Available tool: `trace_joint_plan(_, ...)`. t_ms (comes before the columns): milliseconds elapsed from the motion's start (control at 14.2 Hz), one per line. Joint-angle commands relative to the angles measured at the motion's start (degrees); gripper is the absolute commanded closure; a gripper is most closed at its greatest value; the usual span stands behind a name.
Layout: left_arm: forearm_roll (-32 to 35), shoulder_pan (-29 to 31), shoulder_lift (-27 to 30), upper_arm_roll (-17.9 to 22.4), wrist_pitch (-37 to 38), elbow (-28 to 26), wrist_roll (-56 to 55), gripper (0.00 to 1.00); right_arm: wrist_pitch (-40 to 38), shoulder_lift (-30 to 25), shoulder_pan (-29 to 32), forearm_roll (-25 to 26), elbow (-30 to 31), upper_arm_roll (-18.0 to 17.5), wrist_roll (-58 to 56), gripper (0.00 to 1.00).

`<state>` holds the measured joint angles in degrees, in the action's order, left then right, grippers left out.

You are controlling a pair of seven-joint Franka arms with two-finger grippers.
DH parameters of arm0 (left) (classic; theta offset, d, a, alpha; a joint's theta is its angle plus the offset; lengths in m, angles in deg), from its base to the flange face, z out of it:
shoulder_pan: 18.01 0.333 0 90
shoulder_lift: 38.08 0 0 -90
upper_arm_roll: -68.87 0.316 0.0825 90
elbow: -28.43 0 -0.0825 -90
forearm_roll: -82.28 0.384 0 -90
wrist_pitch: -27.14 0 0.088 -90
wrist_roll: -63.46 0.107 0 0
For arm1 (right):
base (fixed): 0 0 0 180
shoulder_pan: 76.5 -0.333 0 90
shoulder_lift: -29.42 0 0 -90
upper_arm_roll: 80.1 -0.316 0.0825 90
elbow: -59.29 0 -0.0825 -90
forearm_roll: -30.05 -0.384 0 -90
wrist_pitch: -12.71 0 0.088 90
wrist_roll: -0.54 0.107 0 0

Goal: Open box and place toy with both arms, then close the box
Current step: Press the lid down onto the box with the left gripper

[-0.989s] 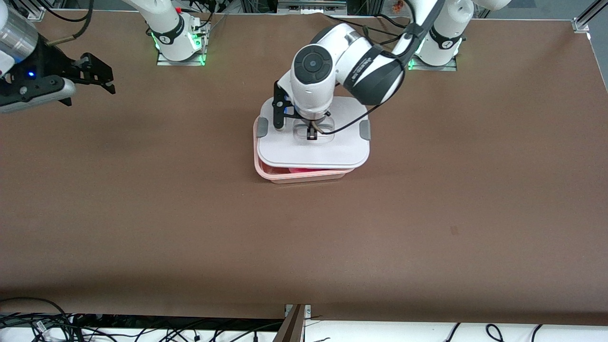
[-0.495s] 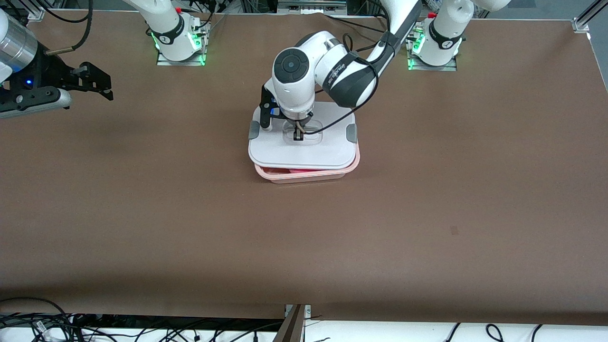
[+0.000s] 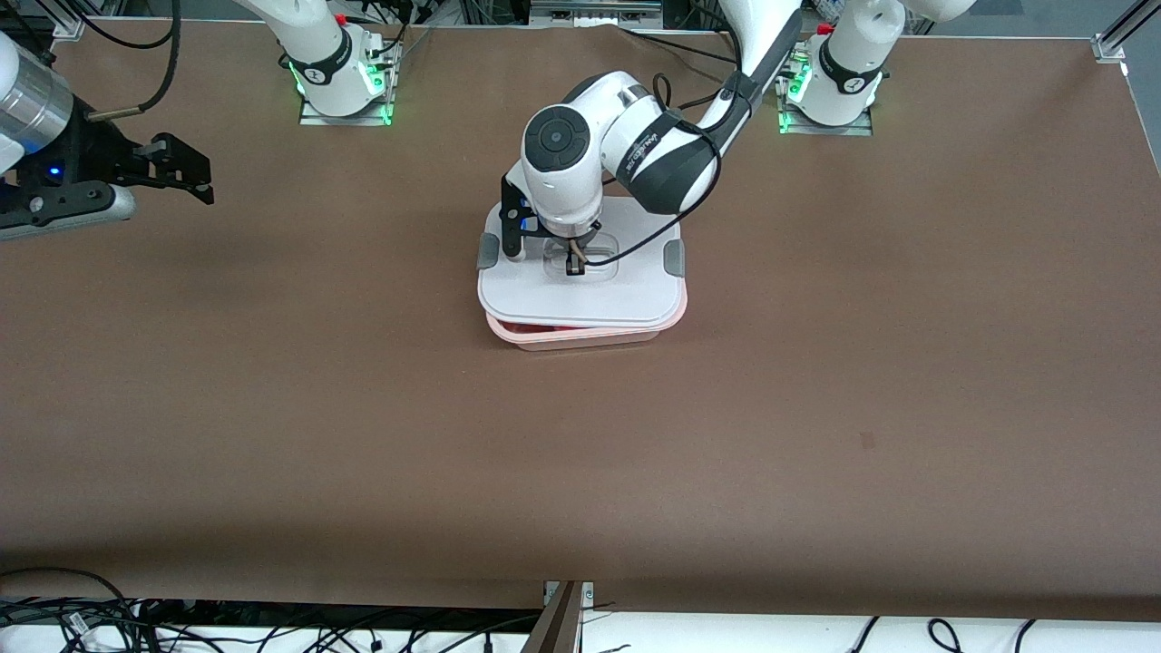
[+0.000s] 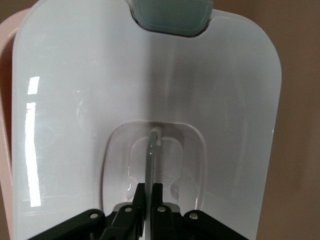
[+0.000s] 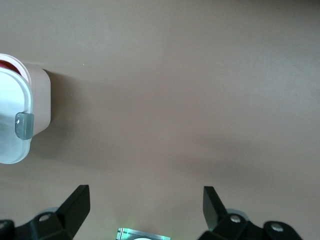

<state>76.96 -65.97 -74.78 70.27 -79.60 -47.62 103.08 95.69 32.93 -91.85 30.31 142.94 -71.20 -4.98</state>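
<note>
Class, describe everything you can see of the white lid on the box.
The lid is a white, glossy, rounded rectangle of plastic with a grey clip at each short end and a clear recessed handle in its centre. It lies flat over the pink box but not squarely: the box's rim shows past the edge nearer the camera, with something red beneath. The left gripper is shut on the handle.
</note>
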Motion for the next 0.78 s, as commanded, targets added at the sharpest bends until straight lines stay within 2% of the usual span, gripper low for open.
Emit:
trace_joint_plan(0, 1.37, 0.41, -2.06, 0.62, -0.04, 1.16, -2.96, 1.0, -0.62, 0.36, 0.85, -0.08, -1.39, -0.02, 0.34, 0.0)
trace_joint_plan(707, 1.2, 0.93, -2.23, 0.8, -0.04, 1.86, -8.41, 1.0, 0.43, 0.54, 0.76, -0.69, -1.65, -0.11, 1.22, 0.0)
